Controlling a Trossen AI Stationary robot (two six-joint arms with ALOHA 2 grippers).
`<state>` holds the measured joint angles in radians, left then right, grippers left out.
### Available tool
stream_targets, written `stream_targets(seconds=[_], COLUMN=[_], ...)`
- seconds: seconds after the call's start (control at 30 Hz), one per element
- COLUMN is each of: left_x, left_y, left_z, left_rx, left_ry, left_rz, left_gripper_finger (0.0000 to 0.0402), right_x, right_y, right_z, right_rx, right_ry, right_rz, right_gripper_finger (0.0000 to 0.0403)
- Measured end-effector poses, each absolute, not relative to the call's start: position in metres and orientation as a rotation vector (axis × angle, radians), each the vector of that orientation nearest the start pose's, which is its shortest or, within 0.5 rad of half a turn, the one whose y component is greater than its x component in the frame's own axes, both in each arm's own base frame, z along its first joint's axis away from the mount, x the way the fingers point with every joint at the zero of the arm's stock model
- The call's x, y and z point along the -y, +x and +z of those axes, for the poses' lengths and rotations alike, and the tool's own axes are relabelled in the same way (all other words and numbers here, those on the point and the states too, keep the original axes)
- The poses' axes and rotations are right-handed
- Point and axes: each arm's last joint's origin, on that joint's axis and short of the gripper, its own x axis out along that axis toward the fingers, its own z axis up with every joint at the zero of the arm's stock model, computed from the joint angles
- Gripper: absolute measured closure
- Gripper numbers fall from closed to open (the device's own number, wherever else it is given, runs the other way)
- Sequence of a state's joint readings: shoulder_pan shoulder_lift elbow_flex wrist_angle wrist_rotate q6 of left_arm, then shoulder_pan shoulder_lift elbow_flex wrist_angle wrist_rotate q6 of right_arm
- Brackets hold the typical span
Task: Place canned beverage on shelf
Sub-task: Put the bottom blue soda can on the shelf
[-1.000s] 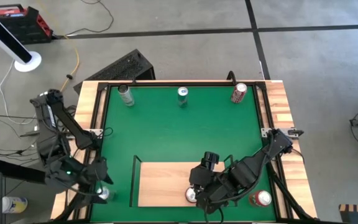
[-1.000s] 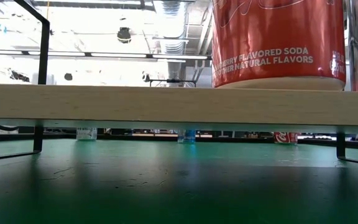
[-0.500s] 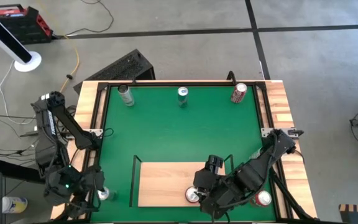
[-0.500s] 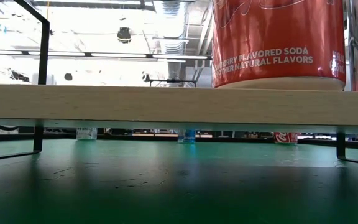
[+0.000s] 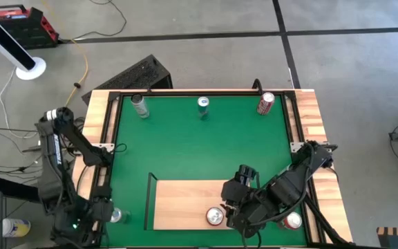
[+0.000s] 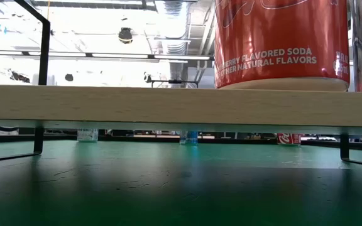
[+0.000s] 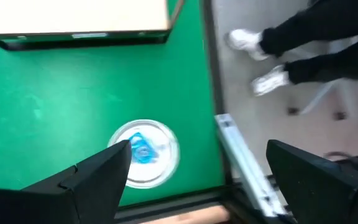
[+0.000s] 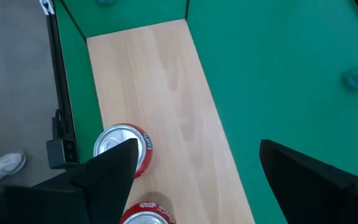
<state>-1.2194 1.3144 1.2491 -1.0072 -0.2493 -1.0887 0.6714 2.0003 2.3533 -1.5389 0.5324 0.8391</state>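
The shelf (image 5: 185, 204), a pale-wood board with thin black rails, stands on the green mat near the table's front edge. A red can (image 5: 215, 216) stands upright on it, near its front edge, also seen in the right wrist view (image 8: 122, 149) and the low view (image 6: 280, 44). A second red can (image 5: 292, 221) stands farther right. My right gripper (image 5: 232, 207) hovers open, up and to the right of the first red can, with nothing between its fingers. My left gripper (image 7: 197, 174) is open above a silver, blue-tabbed can (image 7: 143, 154) standing on the mat at the front left corner.
Three more cans stand along the far edge: silver (image 5: 140, 106), green (image 5: 203, 105) and dark red (image 5: 266, 103). Wooden slat borders (image 5: 95, 138) flank the mat. A person's legs and white shoes (image 7: 272, 56) show just beyond the front edge.
My left gripper has swung toward the table's near edge and sunk, tipping more downward, over the silver can. My right gripper has drawn back to the right and slightly up, away from the red can on the shelf, which now shows uncovered and upright.
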Motion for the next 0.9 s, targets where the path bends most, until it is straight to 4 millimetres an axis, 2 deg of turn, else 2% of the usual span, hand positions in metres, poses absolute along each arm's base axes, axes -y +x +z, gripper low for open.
stream_targets(seconds=[0.43,0.9], left_x=[0.246,0.245], left_y=[0.1,0.099], left_z=[0.281,0.261], left_rx=[-1.219,-1.271], left_ry=[0.013,-0.017], left_rz=[-0.17,-0.117], left_gripper_finger=[0.0045,0.0045], right_x=[-0.219,-0.222], right_y=[0.303,0.301], right_z=[0.399,0.399], right_rx=[-0.919,-0.923], right_ry=[0.046,0.049], right_rz=[-0.276,-0.27], right_gripper_finger=[0.0045,0.0045])
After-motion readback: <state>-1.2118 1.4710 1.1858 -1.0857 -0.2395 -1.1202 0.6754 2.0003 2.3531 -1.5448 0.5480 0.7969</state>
